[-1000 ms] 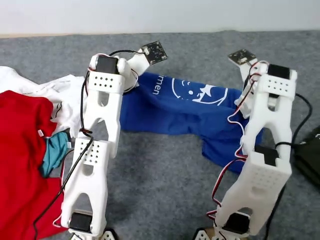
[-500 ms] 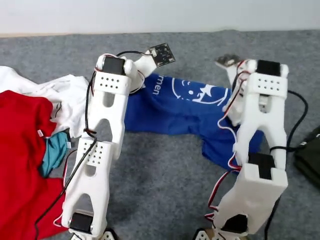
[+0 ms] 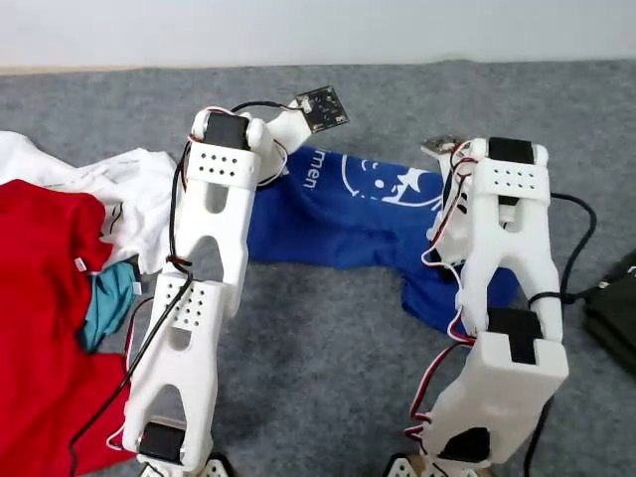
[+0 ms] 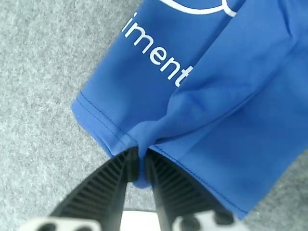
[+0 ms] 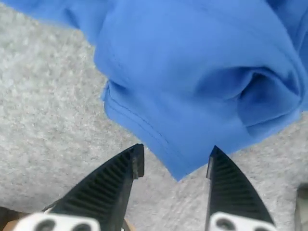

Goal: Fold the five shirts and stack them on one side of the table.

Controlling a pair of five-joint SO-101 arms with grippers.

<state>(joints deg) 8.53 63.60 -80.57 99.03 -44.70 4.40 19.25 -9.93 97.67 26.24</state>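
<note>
The blue shirt (image 3: 368, 214) lies crumpled mid-table, between the two arms. The left gripper (image 4: 137, 159) pinches its hem tight, I think to pull the cloth flat. The right gripper (image 5: 175, 154) hangs partly open just over another edge, ready to grab. The table (image 3: 328, 338) has a fuzzy grey top. A red shirt (image 3: 40, 298), a white shirt (image 3: 119, 189) and a teal shirt (image 3: 109, 298) wait in a heap beside the left arm. A pale wall (image 3: 318, 30) stands behind.
</note>
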